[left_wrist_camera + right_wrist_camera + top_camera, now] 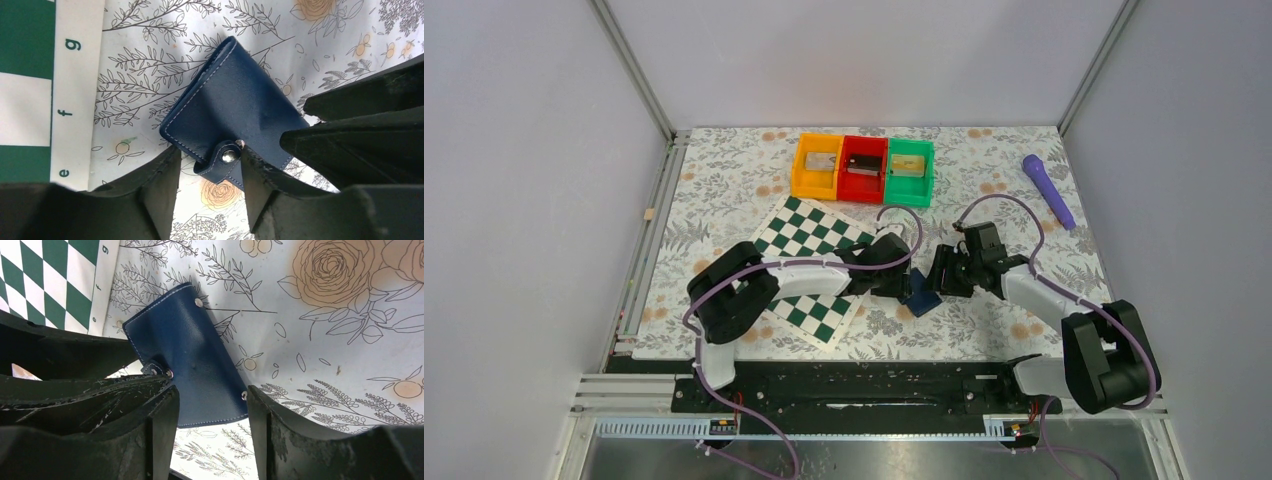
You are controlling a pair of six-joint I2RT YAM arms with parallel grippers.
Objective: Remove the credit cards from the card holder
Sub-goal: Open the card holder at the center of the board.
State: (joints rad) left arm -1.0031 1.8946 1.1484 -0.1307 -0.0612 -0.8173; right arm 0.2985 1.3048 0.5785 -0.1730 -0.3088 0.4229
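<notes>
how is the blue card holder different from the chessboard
The card holder is dark blue; the chessboard is green and white checks. The card holder is much smaller than the chessboard. The card holder is folded but unsnapped; the chessboard lies spread out. Both rest on the floral tablecloth.

black-white arms [804,275], seemingly purple cables [902,209]

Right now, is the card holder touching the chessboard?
Apart. The left wrist view shows a strip of bare floral tablecloth between the card holder and the chessboard, with its lettered border nearest.
</notes>
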